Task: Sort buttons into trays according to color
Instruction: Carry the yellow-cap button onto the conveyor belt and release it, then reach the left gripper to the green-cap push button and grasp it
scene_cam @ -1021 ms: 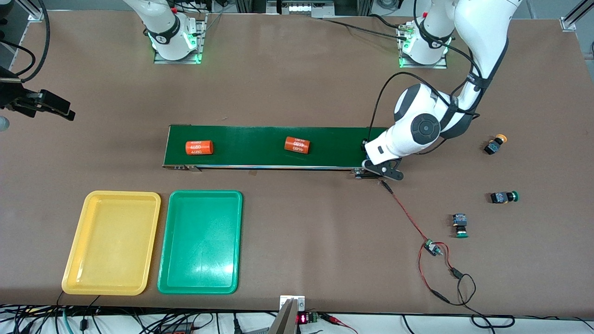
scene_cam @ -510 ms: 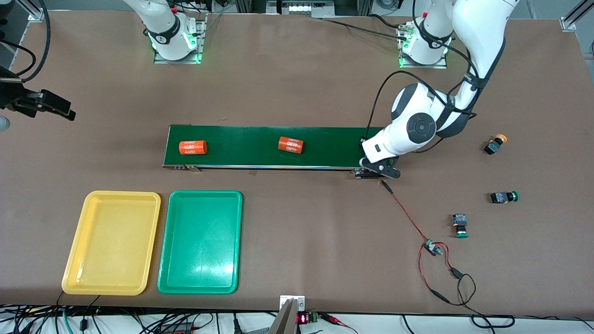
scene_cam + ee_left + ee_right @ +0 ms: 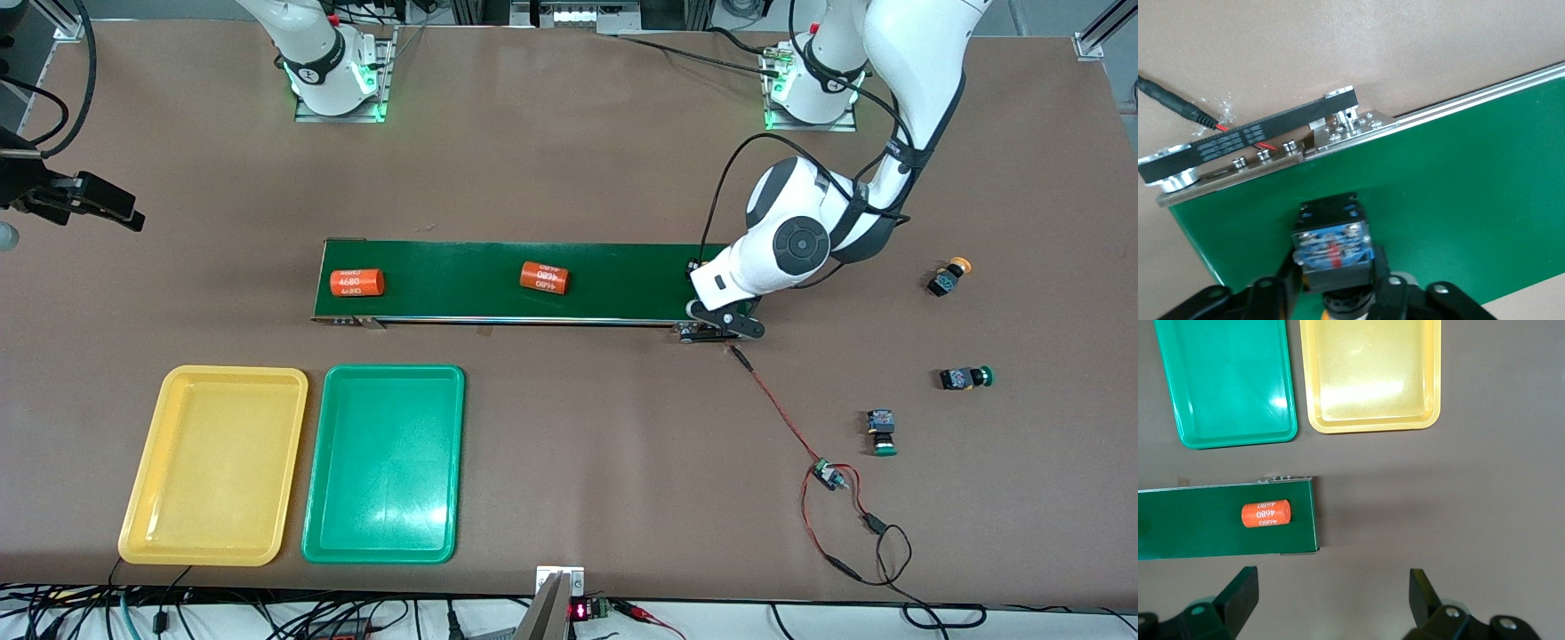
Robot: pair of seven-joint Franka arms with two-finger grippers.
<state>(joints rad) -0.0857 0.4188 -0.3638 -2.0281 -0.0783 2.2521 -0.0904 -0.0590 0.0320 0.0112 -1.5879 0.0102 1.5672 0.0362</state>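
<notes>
One button (image 3: pixel 1331 248) sits between left fingers (image 3: pixel 1286 283) on belt (image 3: pixel 1458 180); grip unclear; right fingers (image 3: pixel 1241 593) wide.

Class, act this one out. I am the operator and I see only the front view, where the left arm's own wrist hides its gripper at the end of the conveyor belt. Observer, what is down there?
Observer: The left wrist view shows a button with a black body. It appears to rest on the conveyor belt, right at the left gripper.
Operator: What colour is its cap?
Observer: Only a sliver of it shows, and that looks yellow-orange.
Operator: Is the right gripper ready?
Observer: In the right wrist view the right gripper waits with its jaws wide open. It is over bare table, just off the belt end where an orange cylinder lies.
</notes>
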